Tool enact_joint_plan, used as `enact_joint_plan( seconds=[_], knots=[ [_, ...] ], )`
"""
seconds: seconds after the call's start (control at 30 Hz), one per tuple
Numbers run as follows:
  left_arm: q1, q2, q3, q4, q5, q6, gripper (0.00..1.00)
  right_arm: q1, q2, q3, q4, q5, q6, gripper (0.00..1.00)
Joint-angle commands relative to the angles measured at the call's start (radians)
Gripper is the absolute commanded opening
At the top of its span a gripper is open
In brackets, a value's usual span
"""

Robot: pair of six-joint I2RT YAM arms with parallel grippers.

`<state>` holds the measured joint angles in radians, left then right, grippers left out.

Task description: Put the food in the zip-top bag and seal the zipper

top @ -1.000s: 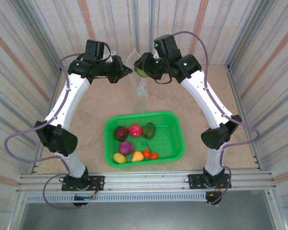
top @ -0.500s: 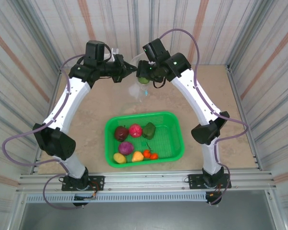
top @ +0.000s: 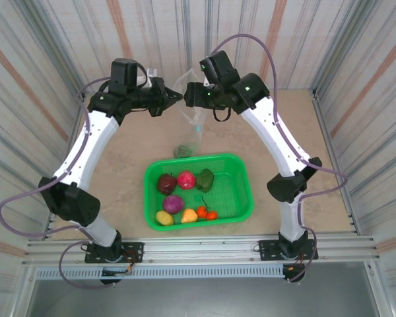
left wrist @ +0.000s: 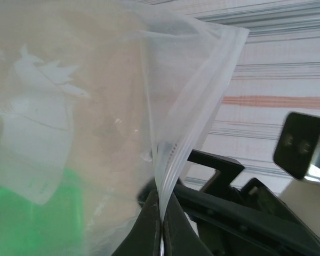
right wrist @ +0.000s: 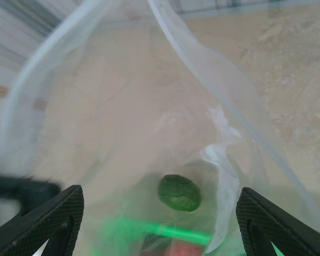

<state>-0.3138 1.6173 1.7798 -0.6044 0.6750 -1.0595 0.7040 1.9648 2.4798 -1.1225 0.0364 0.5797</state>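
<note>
The clear zip-top bag point(top: 187, 119) hangs mouth-up above the table, and my left gripper point(top: 172, 98) is shut on its mouth edge. In the left wrist view the jaws point(left wrist: 162, 216) pinch the zipper point(left wrist: 200, 104), with the white label patch point(left wrist: 36, 154) to the left. My right gripper point(top: 189, 96) stands open over the mouth with nothing between its fingers point(right wrist: 48, 226). A round green food point(right wrist: 180, 192) lies at the bag's bottom point(top: 183, 150). The other food sits in the green basket point(top: 241, 191): dark red point(top: 166, 183), pink point(top: 186, 179), green point(top: 204, 179), purple point(top: 173, 204), yellow point(top: 164, 217), orange point(top: 189, 215), tomatoes point(top: 207, 212).
The basket sits at the middle of the beige table, just in front of the hanging bag. Striped walls close in the left, right and back sides. Bare table point(top: 284, 132) lies right of the bag and beside the basket.
My right gripper opened and let go of the green food, which dropped to the bottom of the bag. The left gripper kept its hold on the bag's edge.
</note>
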Motion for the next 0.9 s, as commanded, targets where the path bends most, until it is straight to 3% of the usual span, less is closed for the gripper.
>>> enact_joint_plan(
  seconds=[0.0, 0.2, 0.37, 0.6, 0.87],
  knots=[
    [0.027, -0.051, -0.034, -0.057, -0.022, 0.046, 0.00, 0.018, -0.169, -0.123, 0.108, -0.032, -0.065, 0.79],
    [0.060, -0.073, -0.057, -0.092, -0.033, 0.073, 0.00, 0.015, -0.449, -0.518, 0.291, -0.024, -0.047, 0.77],
    [0.065, -0.076, -0.076, -0.101, -0.037, 0.074, 0.00, -0.022, -0.611, -0.832, 0.326, -0.204, -0.057, 0.73],
    [0.068, -0.069, -0.084, -0.110, -0.045, 0.069, 0.00, -0.047, -0.639, -1.225, 0.371, -0.313, -0.055, 0.73],
    [0.067, -0.065, -0.085, -0.151, -0.038, 0.074, 0.00, -0.037, -0.522, -1.391, 0.531, -0.290, -0.016, 0.76]
  ],
)
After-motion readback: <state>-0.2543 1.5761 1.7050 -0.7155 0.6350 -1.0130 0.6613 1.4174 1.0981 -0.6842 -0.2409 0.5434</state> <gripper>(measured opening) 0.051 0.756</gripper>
